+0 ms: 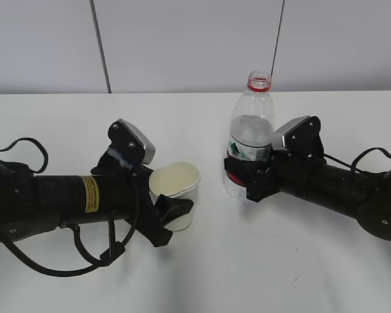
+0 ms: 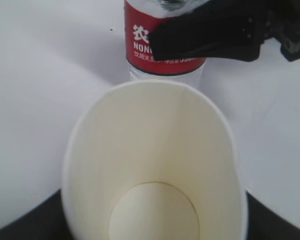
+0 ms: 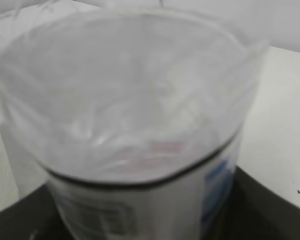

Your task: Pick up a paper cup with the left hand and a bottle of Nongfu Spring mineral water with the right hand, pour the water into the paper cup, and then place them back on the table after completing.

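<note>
Left hand (image 1: 171,210): my jaws are closed around the paper cup (image 1: 176,184), gripping its wall low on the body. The cup sits upright with its mouth open upward; my left wrist view shows it dry inside. I judge the low grip keeps the rim free to receive the pour.

Right hand (image 1: 247,177): my jaws are clamped on the bottle (image 1: 250,134) at its red label band, near the base. The bottle stands upright just right of the cup, not touching it. Its cap is off — only the red neck ring shows. The water (image 1: 251,132) reaches partway up the body.

Whether cup or bottle rests on the tabletop (image 1: 202,274) or is slightly raised, I cannot tell.

Assessment: both grasps are made and pouring is not yet begun. Next step, in my judgement — raise the bottle and tilt its neck over the cup. Risk: the bottle's thin wall may yield under my grip.
</note>
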